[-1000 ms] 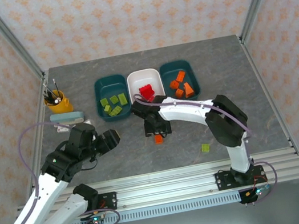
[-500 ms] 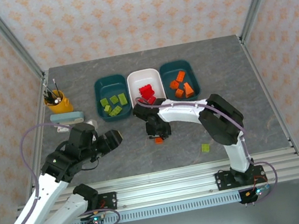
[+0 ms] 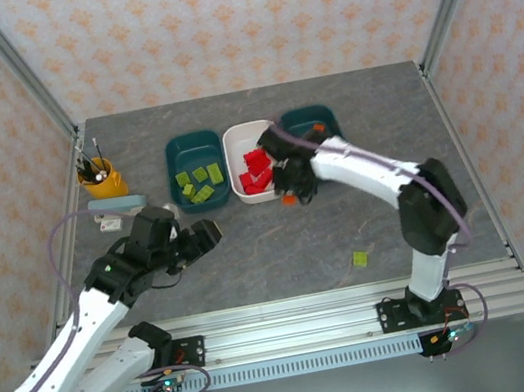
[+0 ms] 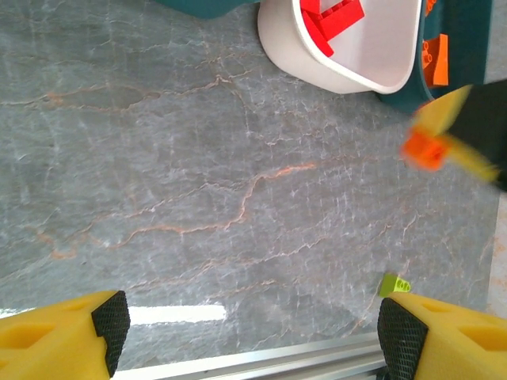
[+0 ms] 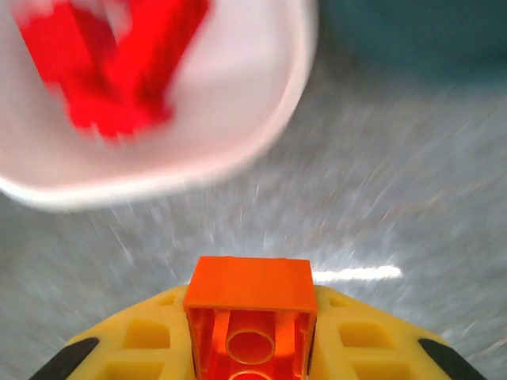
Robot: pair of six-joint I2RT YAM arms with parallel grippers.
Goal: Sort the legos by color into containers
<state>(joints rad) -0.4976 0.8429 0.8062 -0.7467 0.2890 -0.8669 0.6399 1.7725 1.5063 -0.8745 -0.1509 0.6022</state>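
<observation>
- R hand (image 3: 291, 184) clamped on orange brick (image 5: 250, 305), by white tray (image 3: 232, 161) near-right corner
- L hand (image 3: 201, 239) open, empty, near-left of tray
- green brick (image 3: 360, 259) on table (image 3: 282, 253), well near-right of tray

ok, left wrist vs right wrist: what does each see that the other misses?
Left wrist, not right: the loose lime green lego on the table, orange legos in the teal tray, the open left hand. Right wrist, not left: the hollow underside of the held orange lego. Both: white tray with red legos, the right hand shut on that lego.
</observation>
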